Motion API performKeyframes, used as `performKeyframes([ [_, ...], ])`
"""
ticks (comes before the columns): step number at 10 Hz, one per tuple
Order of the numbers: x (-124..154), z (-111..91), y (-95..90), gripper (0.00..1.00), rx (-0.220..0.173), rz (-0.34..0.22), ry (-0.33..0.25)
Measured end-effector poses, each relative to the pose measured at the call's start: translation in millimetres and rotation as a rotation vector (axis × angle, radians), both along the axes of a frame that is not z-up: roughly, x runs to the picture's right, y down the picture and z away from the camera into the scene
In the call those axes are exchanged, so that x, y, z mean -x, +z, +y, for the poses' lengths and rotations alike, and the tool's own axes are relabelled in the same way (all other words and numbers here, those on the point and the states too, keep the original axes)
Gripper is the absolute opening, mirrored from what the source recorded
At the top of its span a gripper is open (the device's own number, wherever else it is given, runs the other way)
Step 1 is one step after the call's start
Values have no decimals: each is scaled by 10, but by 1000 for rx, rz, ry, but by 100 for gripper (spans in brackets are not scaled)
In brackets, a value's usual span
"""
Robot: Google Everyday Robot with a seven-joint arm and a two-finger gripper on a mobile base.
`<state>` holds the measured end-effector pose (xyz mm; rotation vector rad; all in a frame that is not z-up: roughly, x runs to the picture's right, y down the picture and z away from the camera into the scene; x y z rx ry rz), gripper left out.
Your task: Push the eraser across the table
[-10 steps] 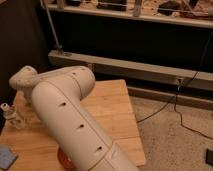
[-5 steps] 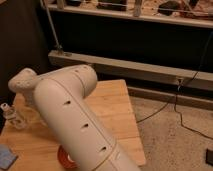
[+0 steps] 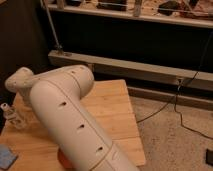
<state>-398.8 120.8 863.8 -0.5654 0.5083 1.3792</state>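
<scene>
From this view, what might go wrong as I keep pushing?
1. The arm covers most of the table; neither the eraser nor the gripper shows, so you would likely be pushing blind.
2. A small clear bottle stands near the left edge, close to the arm; a sweep there might topple it.
3. A blue pad and something orange peek out at the near edge and could be dragged or knocked off.

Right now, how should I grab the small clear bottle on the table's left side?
Take the bottle around its body, from the picture's left: it seems upright and the robot arm crowds its right. The gripper is hidden behind the arm, partly open.
</scene>
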Motion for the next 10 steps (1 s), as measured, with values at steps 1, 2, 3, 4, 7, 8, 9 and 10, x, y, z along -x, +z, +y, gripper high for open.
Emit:
performKeyframes([
  [1, 22, 26, 30, 38, 5, -1, -1],
  [2, 53, 65, 77, 38, 15, -2, 0],
  [3, 59, 81, 110, 38, 20, 0, 1],
  [4, 56, 92, 146, 38, 26, 3, 2],
  [7, 38, 41, 265, 38, 29, 11, 7],
  [8, 31, -5, 297, 38, 24, 14, 7],
  [9, 22, -82, 335, 38, 13, 19, 5],
  [10, 5, -161, 369, 38, 1, 26, 0],
])
